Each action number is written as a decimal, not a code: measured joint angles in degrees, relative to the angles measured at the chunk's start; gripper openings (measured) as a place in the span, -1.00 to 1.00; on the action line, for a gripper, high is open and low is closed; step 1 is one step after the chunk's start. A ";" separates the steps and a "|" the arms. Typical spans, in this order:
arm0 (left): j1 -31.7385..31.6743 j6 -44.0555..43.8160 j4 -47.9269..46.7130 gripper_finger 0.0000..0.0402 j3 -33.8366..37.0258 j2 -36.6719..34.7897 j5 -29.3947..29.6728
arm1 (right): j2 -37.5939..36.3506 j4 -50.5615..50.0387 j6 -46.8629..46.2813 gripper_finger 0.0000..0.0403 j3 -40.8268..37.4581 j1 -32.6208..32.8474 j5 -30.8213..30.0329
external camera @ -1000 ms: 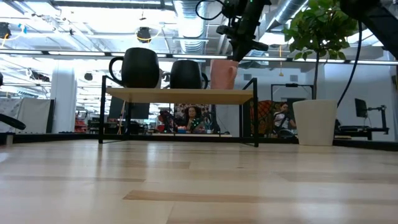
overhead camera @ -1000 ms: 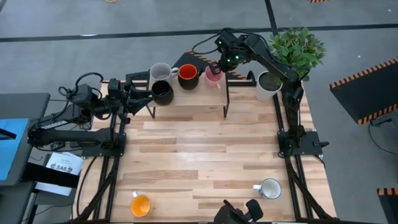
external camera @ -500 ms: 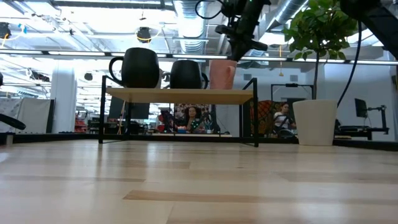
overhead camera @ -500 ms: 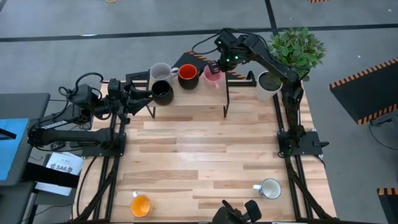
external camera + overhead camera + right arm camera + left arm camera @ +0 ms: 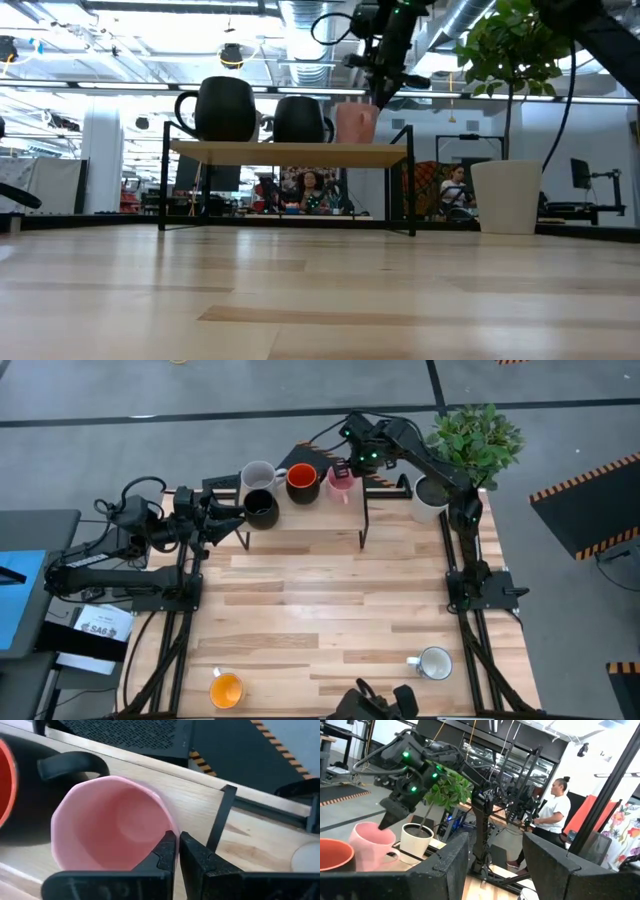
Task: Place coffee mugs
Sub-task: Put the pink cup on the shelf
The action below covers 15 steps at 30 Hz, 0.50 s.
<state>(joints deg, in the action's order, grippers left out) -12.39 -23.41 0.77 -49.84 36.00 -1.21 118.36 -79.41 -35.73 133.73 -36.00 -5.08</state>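
While the pink mug sat on the shelf, the scene read like this:
pink mug (image 5: 342, 477): stood upright at the right end of the shelf (image 5: 300, 516), mouth up, just beside the red-orange mug; also seen in the right wrist view (image 5: 112, 827).
right gripper (image 5: 352, 463): sat above the pink mug's rim at the far edge of the table; fingers (image 5: 165, 854) almost pressed together with only a thin slit between them, right at the rim; whether they pinched the rim, cannot tell.
red-orange mug (image 5: 302, 482): on the shelf, between the pink mug and the grey mug.
grey mug (image 5: 259, 475): at the shelf's left end, far side.
black mug (image 5: 262, 508): at the shelf's left end, near side, just in front of the grey mug.
shelf: low wooden rack on dark legs along the table's far edge, left of the plant pot.
yellow-orange mug (image 5: 227, 689): on the table near its near-left corner, well apart from the shelf.
white mug (image 5: 433, 662): on the table towards the near-right corner, handle pointing left.
left gripper (image 5: 236, 519): waited at the table's left edge near the black mug, fingers spread, nothing between them.
plant pot (image 5: 432, 498): white, green plant, at the table's far-right corner.
table (image 5: 320, 600): light wood planks.
person (image 5: 553, 815): stood in the room beyond, in the left wrist view.
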 joint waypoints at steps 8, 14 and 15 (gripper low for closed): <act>0.00 -1.28 -0.01 -0.15 0.00 -0.01 -0.02 | 0.90 2.88 0.18 -0.79 0.01 1.21 -0.76; 0.01 -1.28 -0.03 -0.15 0.00 -0.01 0.00 | 0.61 2.88 0.26 -0.74 -0.04 0.98 -1.79; 0.01 -1.28 -0.01 -0.15 0.00 -0.01 0.00 | 0.61 3.00 0.35 -0.71 -0.04 0.98 -2.43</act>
<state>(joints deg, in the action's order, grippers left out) -12.38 -24.69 0.75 -49.84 35.99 -1.21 118.98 -76.41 -35.38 133.69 -35.03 -7.51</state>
